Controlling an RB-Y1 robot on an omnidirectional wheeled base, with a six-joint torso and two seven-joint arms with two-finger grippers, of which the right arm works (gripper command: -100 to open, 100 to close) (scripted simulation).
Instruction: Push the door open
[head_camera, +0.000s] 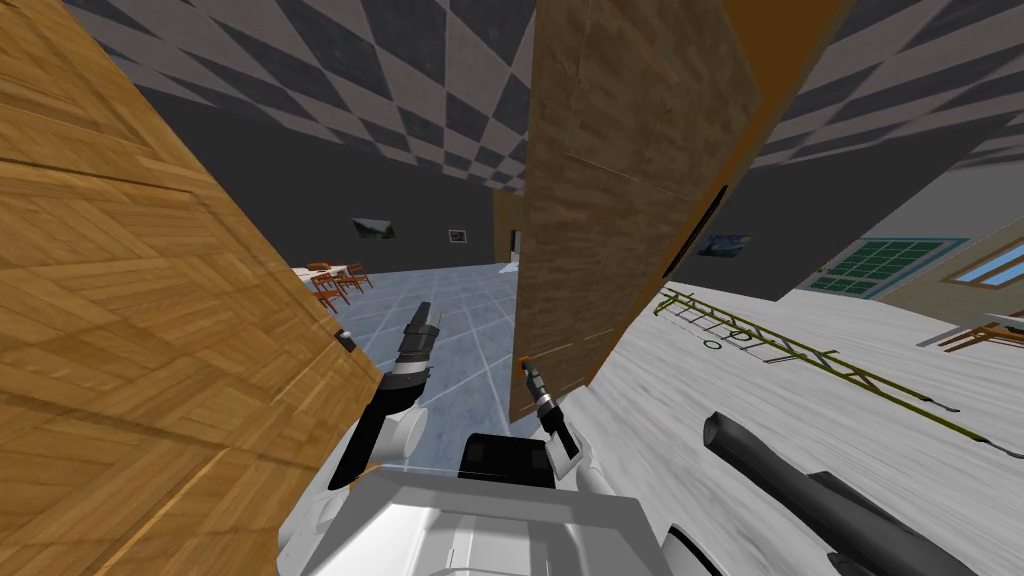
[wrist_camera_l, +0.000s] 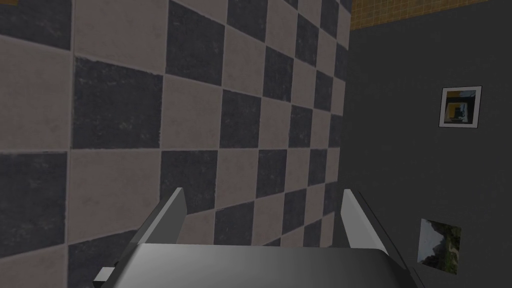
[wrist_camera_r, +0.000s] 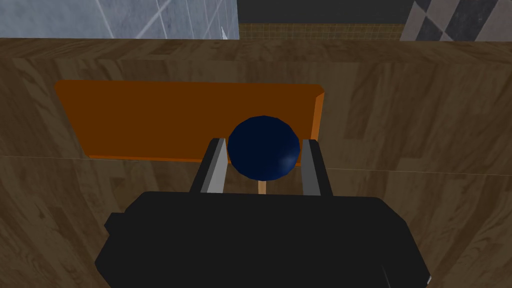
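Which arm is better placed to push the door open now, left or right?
Right. The right gripper is shut on the dark blue knob of the door; the left gripper is open, away from the door.

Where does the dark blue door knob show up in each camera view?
Right wrist view: the dark blue knob sits centred, with the right gripper clamping its sides.
Head view: tiny, at that gripper's tip on the wooden door's near edge.
Left wrist view: the left gripper, open, faces away from it.
Shared landmark: the orange plate behind the knob.
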